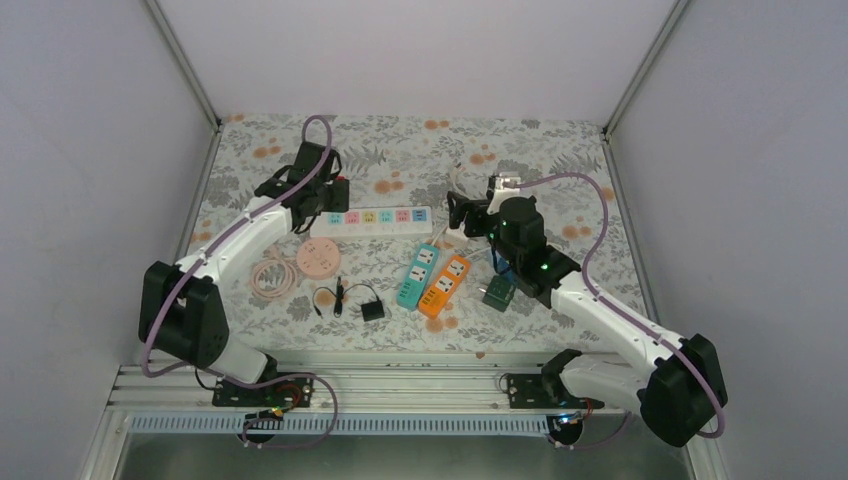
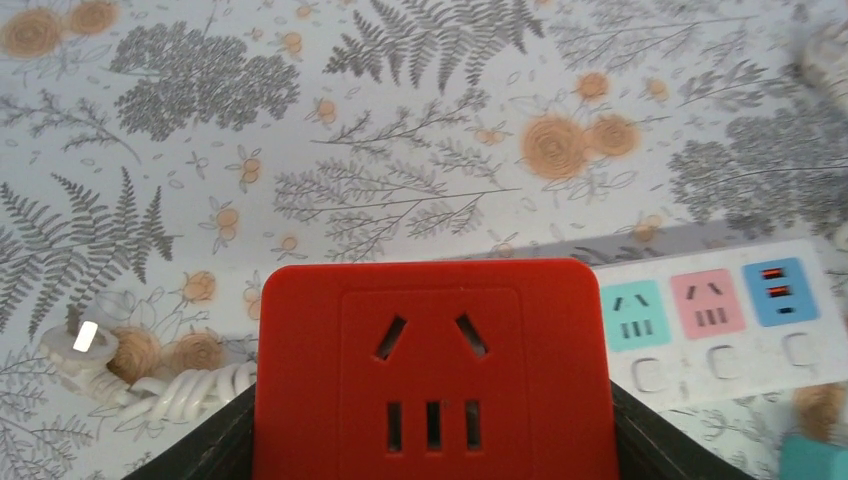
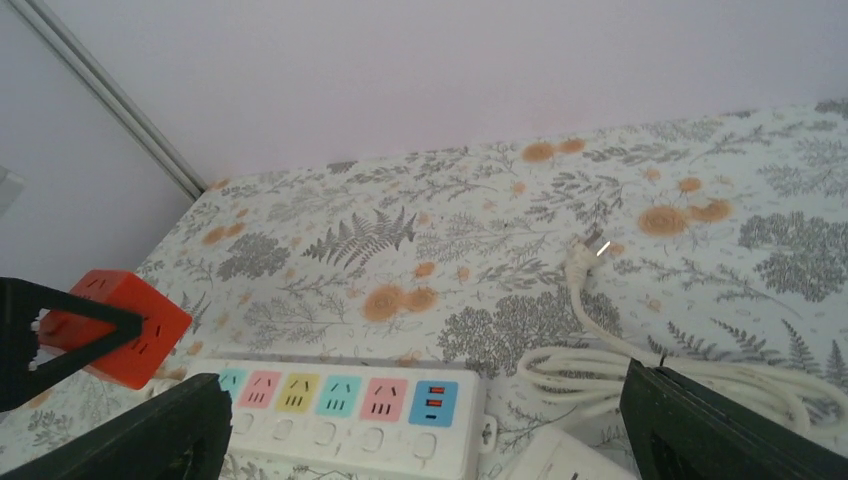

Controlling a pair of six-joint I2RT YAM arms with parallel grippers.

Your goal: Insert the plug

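Note:
My left gripper (image 1: 328, 196) is shut on a red cube socket adapter (image 2: 432, 370), gripping its two sides and holding it well above the left end of the white power strip (image 1: 375, 220). The cube's socket face points at the left wrist camera. The cube (image 3: 115, 328) and the left gripper's fingers (image 3: 40, 340) also show in the right wrist view. The strip (image 3: 330, 400) has several coloured outlets and a blue USB panel. My right gripper (image 3: 430, 440) is open and empty, above the strip's right end (image 1: 465, 215).
A white cable with a plug (image 3: 590, 250) coils beyond the strip's right end. Another white plug on a coiled cord (image 2: 85, 340) lies by its left end. Teal (image 1: 417, 275) and orange (image 1: 445, 285) strips, a green cube (image 1: 498, 292), a round pink socket (image 1: 320, 260) and a black adapter (image 1: 372, 310) lie nearer.

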